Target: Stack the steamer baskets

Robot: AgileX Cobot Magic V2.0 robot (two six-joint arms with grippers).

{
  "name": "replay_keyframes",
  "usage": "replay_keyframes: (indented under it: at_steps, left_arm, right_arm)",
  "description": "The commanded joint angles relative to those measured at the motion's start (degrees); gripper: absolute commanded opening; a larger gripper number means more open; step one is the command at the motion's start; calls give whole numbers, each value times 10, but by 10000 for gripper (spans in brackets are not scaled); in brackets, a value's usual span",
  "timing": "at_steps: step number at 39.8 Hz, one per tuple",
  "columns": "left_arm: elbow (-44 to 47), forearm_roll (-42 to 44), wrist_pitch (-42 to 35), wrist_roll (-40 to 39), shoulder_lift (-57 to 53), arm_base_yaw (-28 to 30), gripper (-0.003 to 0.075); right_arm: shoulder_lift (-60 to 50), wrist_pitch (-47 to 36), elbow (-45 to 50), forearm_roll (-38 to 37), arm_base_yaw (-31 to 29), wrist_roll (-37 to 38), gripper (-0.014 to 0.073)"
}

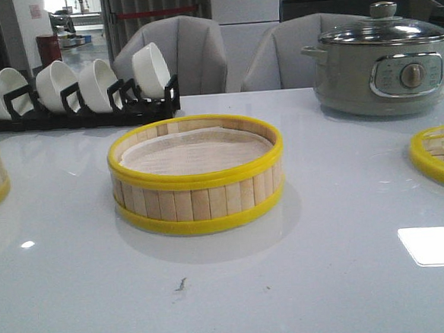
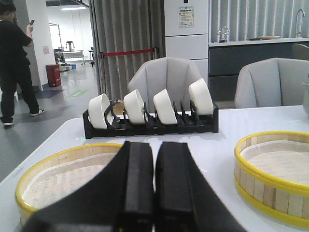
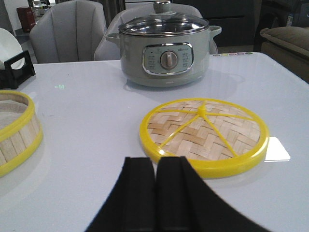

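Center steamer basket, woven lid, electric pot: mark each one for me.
center steamer basket (image 1: 198, 202): front view, on the bamboo slat wall facing the camera.
woven lid (image 3: 203, 130): right wrist view, on the woven bamboo top, near the middle.
electric pot (image 1: 345, 78): front view, on the grey body left of the control panel.

Steamer basket — pale slats, yellow rims; lid — herringbone weave, yellow rim

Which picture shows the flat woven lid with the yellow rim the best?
The right wrist view. There the whole lid lies flat on the table, so you see its woven bamboo, yellow spokes and full rim. The front view catches only a slice of it at the right edge. The left wrist view does not show it at all.
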Motion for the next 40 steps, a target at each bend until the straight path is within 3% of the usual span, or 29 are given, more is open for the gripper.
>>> replay_keyframes:
  at_steps: [1,40]
  left_arm:
    - [0,0,-49,-1,-8,0,94]
    - [0,0,-49,-1,-8,0,94]
  right_arm:
    - [-12,-51,-8,0,-3,-4,46]
    - [-12,-51,-8,0,-3,-4,46]
